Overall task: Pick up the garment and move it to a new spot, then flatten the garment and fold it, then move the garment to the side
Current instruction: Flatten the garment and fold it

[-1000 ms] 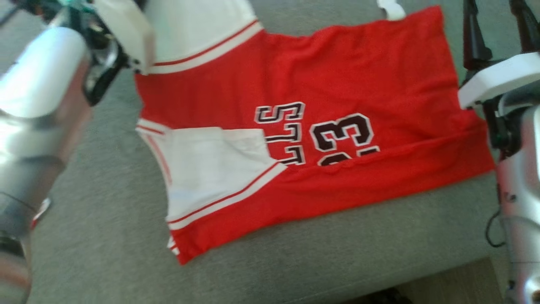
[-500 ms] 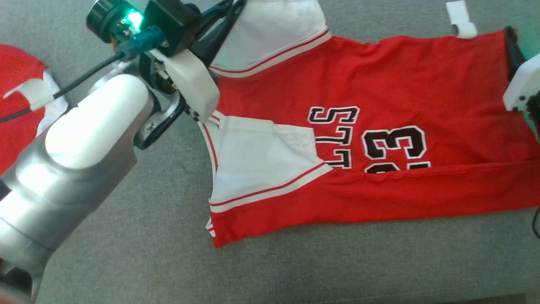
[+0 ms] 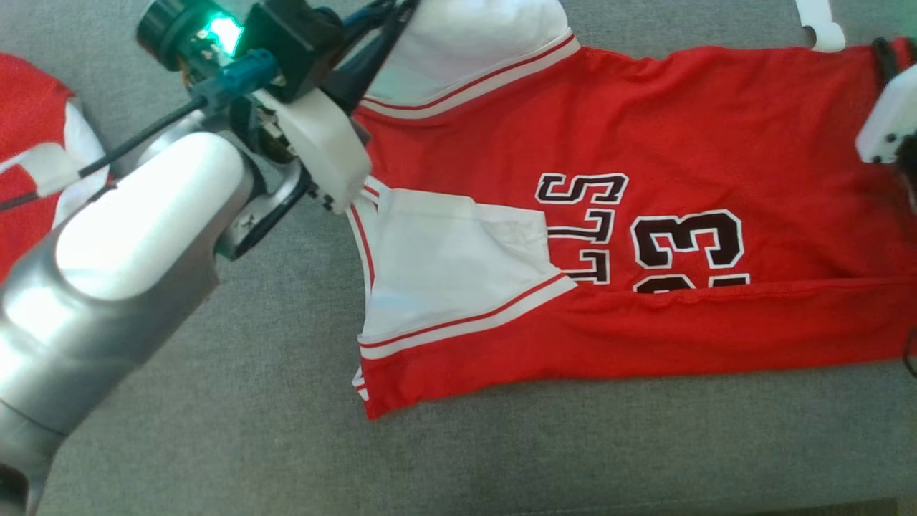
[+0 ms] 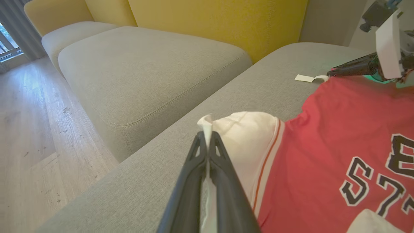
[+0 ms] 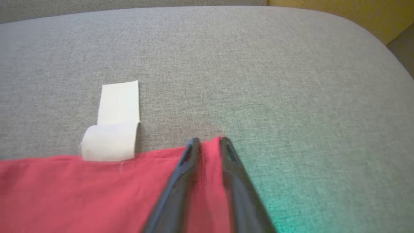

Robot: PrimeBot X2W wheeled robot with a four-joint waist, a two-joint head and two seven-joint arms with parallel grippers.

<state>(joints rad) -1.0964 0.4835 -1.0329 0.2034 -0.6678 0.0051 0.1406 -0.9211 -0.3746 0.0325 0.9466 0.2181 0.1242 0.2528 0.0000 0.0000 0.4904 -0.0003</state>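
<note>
Gripping a peak of white shoulder cloth, the left hand point(image 4: 207, 137) is pinched fully together on one far corner of the garment point(image 3: 645, 143), a red jersey spread lengthwise across the grey sofa seat point(image 3: 215, 430). Its near long edge is already turned over, hiding the lower part of the number. The right hand point(image 5: 208, 140) sits at the opposite far corner, by the hem, just beside a curled white tag point(image 5: 111, 129). Its fingers straddle a ridge of red cloth with a narrow gap between them, but that view is smeared, so I cannot tell whether the cloth is actually clamped or merely lies between them. Another red garment point(image 3: 29, 143) lies apart at the left edge of the head view. This looks like the folding step, with both hands set on the far long edge, ready to bring it toward the robot. The next move calls for a firm pinch at the hem first. Then both hands should lift evenly and travel together, so the edge stays taut and lands parallel to the near fold without dragging the whole garment along.
</note>
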